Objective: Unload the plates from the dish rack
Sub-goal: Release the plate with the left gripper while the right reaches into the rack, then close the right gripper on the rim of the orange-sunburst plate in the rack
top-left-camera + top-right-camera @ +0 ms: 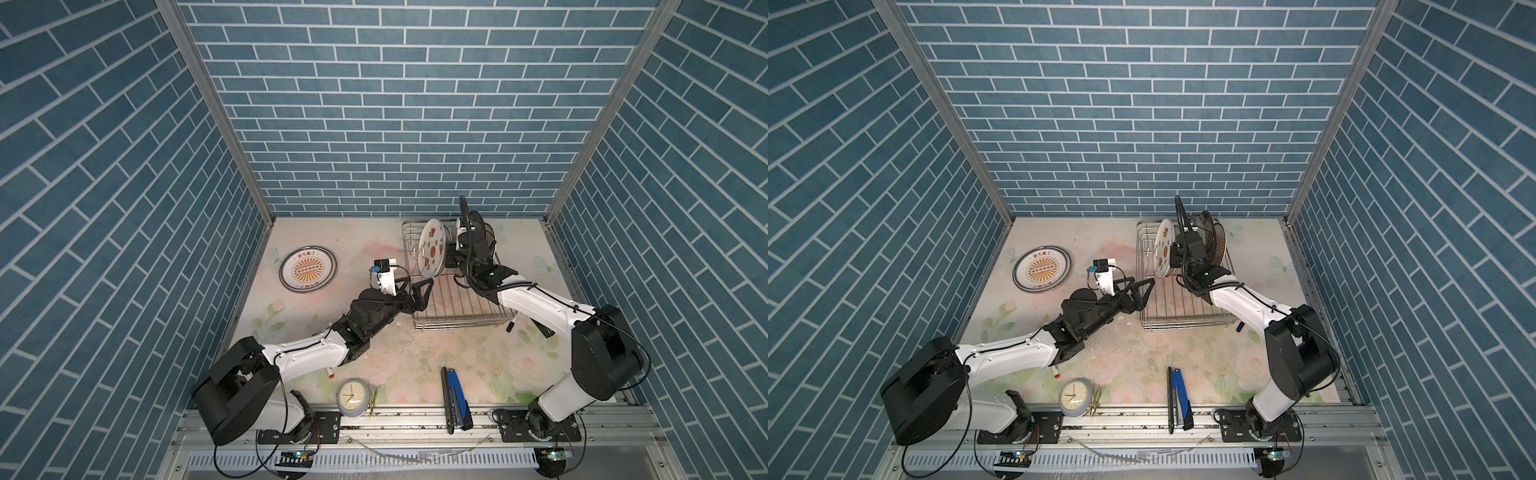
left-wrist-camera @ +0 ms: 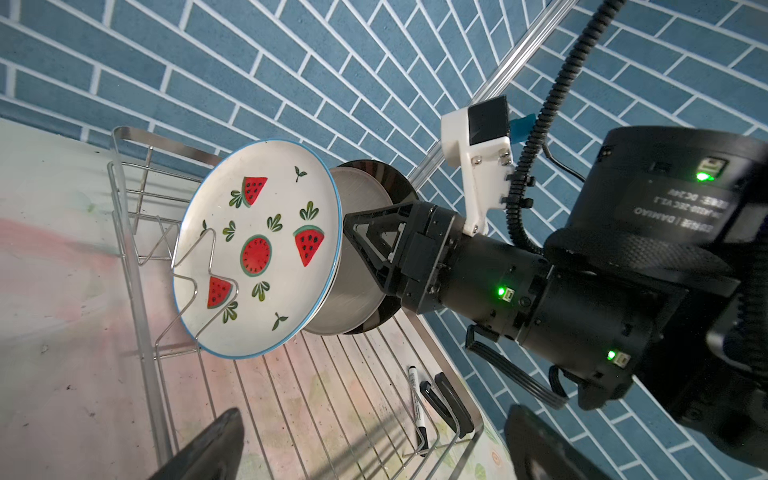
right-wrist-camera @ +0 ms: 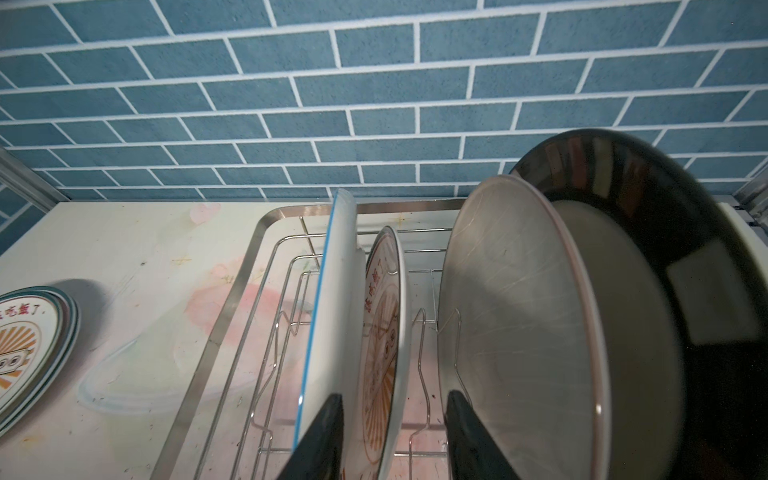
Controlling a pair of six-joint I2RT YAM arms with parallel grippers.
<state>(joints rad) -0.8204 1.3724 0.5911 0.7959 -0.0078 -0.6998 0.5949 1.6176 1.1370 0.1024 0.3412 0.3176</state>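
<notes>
White plate (image 2: 266,216) w/ watermelon print, blue rim, upright in rack (image 2: 135,266)

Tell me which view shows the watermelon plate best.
Left wrist: the watermelon plate faces the camera, whole pattern visible, standing in the dish rack. Both top views show it small and oblique; right wrist sees only its blue-rimmed edge.

Both top views looked down from high above the whole floral-printed surface (image 1: 386,357). Each wrist camera sat close behind its jaws: the left faced beyond the left jaws onto the rectangular silver wire dish rack (image 2: 135,266), the right looked between the right jaws along that rack's round ceramic plates (image 3: 384,332).
</notes>
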